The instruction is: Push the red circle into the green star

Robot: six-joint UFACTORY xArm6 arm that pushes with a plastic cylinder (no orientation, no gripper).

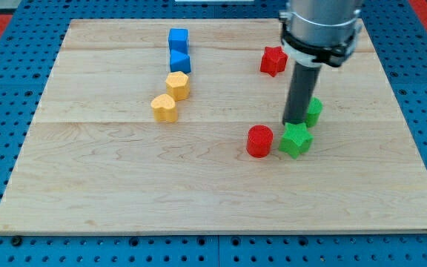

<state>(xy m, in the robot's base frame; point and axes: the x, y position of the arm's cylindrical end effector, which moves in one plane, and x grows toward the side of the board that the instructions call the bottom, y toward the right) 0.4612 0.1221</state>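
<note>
The red circle (259,141) sits right of the board's middle. The green star (296,139) lies just to its right, with a thin gap or a light touch between them; I cannot tell which. My tip (296,122) stands at the star's upper edge, between the star and a second green block (313,111) that the rod partly hides.
A red star (273,61) lies toward the view's top, left of the rod. Two blue blocks (178,39) (180,61) stand in a column at top centre, with a yellow hexagon (177,85) and a yellow heart-like block (164,108) below them. The wooden board (110,185) rests on a blue pegboard.
</note>
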